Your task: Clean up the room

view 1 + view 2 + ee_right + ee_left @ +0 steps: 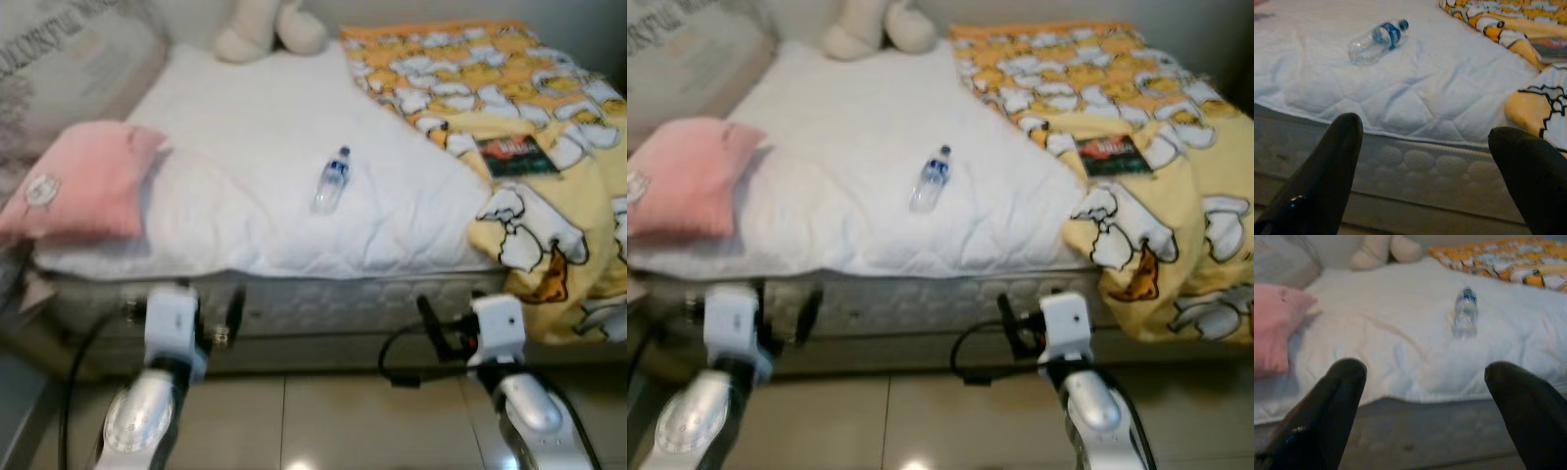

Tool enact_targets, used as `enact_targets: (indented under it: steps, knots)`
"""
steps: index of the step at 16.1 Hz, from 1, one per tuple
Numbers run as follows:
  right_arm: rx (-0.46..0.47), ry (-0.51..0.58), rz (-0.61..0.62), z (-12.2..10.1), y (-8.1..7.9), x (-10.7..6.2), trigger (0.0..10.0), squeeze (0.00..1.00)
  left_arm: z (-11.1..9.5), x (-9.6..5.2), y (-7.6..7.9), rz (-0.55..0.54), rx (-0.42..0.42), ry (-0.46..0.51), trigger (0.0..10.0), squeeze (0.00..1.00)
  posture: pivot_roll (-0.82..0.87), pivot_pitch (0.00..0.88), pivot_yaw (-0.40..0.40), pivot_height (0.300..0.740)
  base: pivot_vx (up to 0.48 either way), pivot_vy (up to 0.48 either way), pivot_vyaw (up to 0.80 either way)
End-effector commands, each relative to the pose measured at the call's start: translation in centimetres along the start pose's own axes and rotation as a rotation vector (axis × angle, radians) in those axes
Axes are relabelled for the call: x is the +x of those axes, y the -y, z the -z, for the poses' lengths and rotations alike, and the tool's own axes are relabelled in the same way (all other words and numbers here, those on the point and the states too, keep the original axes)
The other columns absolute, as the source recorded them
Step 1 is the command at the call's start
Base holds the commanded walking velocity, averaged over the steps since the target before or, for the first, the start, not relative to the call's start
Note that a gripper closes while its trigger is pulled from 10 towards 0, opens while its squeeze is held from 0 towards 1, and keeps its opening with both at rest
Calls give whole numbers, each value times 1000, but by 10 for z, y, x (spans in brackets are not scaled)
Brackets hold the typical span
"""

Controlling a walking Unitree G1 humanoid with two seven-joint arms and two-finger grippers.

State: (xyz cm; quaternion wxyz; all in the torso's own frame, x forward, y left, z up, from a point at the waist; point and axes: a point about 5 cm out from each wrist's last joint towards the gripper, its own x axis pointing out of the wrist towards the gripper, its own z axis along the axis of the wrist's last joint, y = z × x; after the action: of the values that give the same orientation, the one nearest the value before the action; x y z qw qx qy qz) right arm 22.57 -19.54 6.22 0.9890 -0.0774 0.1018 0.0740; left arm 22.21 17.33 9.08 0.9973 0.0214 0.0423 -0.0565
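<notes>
Nearest me, at the bottom of the head view, I see tiled floor (pixel 323 421) and both arms held low in front of the bed; the left gripper (pixel 1422 396) sits at lower left and the right gripper (pixel 1425 156) at lower right, each short of the mattress edge (pixel 323 299); in both wrist views the two black fingers stand wide apart with nothing between them.

Past the edge, a white quilt (pixel 245 186) covers the bed (pixel 921 304); a bottle (pixel 332 180), clear with a blue label and cap, lies on its side on the quilt near the middle of the frame, cap pointing away from me, touching neither gripper.

At the left edge a pink pillow (pixel 83 181) rests on the quilt; on the right a yellow blanket (pixel 549 196) with a cartoon print runs from the upper right down over the mattress corner; a dark book (pixel 514 157) lies flat on it, right of the bottle and well apart from it.

Farthest back, at top centre, a cream plush toy (pixel 266 29) sits at the head of the bed; a pale cushion (pixel 69 59) with lettering fills the upper left corner.
</notes>
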Motion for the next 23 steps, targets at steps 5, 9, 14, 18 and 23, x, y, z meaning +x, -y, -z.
enact_targets:
  steps: [5, 9, 14, 18, 23]
  knots:
    - [12, 67, 58, -22, 4, 32, 10000, 0, -9, 21, -15, -79, 20, 32, 10000, 0, -143, 0, 116, 740, 225, -308, 560]
    - [31, 99, 71, -27, -3, 39, 10000, 0, -25, 36, -12, -34, 12, 106, 10000, 0, -146, 0, 125, 740, 240, 0, 0]
    - [31, 122, 77, -32, -5, 43, 10000, 0, -32, 45, -9, 2, 36, 122, 10000, 0, -165, 0, 147, 740, 480, 0, 0]
    - [18, 140, 80, -36, -6, 46, 10000, 0, -31, 52, -3, 53, 16, 115, 10000, 0, -175, 0, 149, 740, 480, 0, 0]
    - [-117, 135, 42, -47, 0, 48, 10000, 0, -13, 62, 9, 71, -181, 46, 10000, 0, -216, 0, 102, 740, 438, 0, 0]
